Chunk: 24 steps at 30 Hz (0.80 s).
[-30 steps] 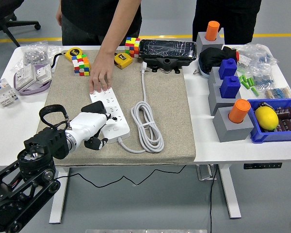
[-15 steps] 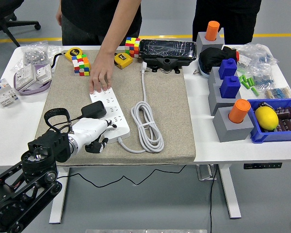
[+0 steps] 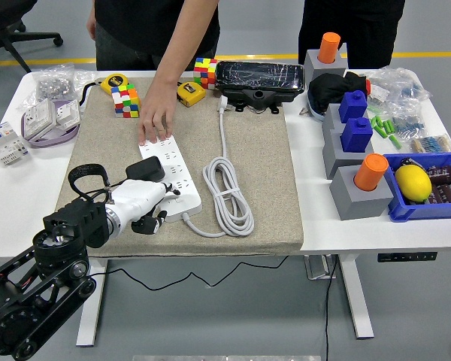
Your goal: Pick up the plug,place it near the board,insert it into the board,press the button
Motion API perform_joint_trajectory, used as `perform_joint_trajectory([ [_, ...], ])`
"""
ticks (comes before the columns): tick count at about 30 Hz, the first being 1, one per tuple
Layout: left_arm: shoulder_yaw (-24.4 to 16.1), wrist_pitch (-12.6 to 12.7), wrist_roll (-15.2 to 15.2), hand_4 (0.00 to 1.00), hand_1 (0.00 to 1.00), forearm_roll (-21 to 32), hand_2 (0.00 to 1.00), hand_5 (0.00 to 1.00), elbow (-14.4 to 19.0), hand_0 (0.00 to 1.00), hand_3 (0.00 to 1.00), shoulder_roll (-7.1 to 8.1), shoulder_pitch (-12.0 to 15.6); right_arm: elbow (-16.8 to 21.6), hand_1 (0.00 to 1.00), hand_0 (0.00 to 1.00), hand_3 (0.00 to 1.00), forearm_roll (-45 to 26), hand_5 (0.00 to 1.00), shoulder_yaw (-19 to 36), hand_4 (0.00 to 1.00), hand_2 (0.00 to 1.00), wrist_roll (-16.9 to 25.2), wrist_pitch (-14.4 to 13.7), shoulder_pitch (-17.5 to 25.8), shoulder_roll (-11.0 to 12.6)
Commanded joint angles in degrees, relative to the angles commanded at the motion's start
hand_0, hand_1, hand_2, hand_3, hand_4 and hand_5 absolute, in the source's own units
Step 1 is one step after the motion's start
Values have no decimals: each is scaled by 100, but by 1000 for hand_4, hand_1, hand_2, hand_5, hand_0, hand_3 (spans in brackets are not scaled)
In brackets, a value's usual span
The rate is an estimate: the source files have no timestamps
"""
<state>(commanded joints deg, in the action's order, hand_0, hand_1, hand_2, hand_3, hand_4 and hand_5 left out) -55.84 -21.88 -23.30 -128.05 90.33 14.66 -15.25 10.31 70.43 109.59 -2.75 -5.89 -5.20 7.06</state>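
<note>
A white power strip (image 3: 173, 169) lies on the beige mat (image 3: 263, 173). A black plug (image 3: 145, 171) sits on the strip's left side, near its middle. My left hand (image 3: 148, 218) is just below the plug, at the strip's near end. Its white back points at the strip, and its black fingers (image 3: 146, 223) are curled under it, holding nothing. A person's hand (image 3: 156, 119) presses flat on the strip's far end. The strip's white cable (image 3: 229, 192) lies coiled to the right. My right hand is out of view.
Two colour cubes (image 3: 125, 100) (image 3: 205, 71), yellow tape measures (image 3: 189, 92) and a black device (image 3: 259, 79) line the mat's far edge. Grey blocks with blue and orange pegs (image 3: 361, 177) and a blue bin with a lemon (image 3: 413, 183) stand at right. White switch parts (image 3: 45, 116) lie at left.
My left hand has stayed about where it was, beside the black plug, which still shows on the strip. The person's hand has stayed put.
</note>
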Motion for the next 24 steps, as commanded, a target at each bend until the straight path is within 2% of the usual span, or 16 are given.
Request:
perform_joint_trajectory([
  [6, 22, -44, -11, 366, 2, 17, 103, 2, 10, 179, 845, -16, 52, 0, 721, 781, 750, 16, 938, 13, 998, 719, -3, 2, 29, -13],
  [24, 92, 29, 28, 362, 2, 13, 103, 2, -58, 179, 843, -19, 61, 0, 721, 781, 750, 27, 938, 15, 998, 718, -7, -8, 53, -10],
])
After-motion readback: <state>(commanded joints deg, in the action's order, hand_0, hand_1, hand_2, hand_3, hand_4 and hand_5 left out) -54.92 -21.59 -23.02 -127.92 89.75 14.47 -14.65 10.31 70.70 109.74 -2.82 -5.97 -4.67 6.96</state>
